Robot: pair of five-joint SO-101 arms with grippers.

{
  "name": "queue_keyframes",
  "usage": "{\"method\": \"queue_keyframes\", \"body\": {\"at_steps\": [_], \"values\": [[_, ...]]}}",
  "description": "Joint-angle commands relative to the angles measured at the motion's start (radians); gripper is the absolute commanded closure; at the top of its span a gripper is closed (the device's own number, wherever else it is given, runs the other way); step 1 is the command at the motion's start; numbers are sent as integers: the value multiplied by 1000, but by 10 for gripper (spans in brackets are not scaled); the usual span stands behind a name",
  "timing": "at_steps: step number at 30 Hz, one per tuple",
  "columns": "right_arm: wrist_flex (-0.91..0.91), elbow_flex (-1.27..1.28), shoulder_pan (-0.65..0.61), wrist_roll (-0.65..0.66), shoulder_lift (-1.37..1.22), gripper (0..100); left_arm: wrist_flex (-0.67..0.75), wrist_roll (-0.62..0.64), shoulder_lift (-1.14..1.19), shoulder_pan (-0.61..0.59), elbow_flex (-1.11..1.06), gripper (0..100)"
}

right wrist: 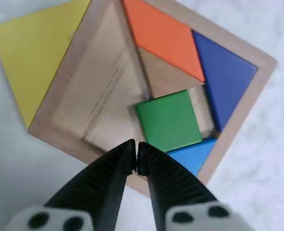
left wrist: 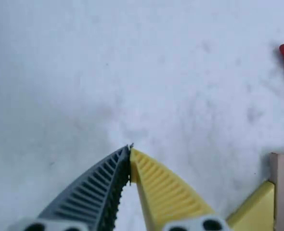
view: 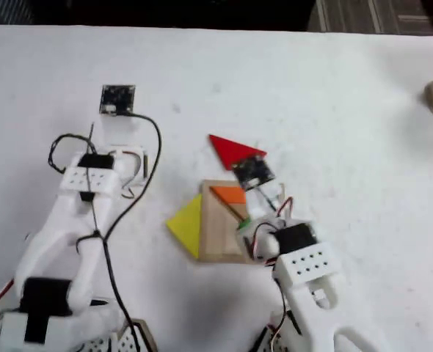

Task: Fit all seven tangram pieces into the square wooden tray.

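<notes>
Both pressed together, left end effector hangs over table, right end effector over tray.

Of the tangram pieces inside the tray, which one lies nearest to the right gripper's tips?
The green square, just beyond the right gripper; the light blue piece, dark blue piece and orange piece lie farther off.

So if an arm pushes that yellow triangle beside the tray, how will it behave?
The yellow triangle looks flat and rigid, so it should slide rather than roll or tip. Pushed toward the tray, it would likely stop against the raised rim.
</notes>
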State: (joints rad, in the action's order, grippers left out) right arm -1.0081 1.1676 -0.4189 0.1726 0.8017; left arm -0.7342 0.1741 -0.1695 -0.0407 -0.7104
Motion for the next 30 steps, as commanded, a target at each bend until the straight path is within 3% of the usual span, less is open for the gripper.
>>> {"method": "queue_keyframes", "body": {"at_steps": [1, 8, 17, 30], "values": [[56, -6, -73, 3, -67, 981, 18, 23, 84, -47, 115, 976], [200, -8, -56, 3, -240, 981, -11, 23, 136, -68, 163, 976], [231, -141, 185, 11, -420, 981, -11, 23, 139, -67, 161, 976], [56, -138, 208, 6, -176, 982, -3, 23, 140, -64, 163, 976]]}}
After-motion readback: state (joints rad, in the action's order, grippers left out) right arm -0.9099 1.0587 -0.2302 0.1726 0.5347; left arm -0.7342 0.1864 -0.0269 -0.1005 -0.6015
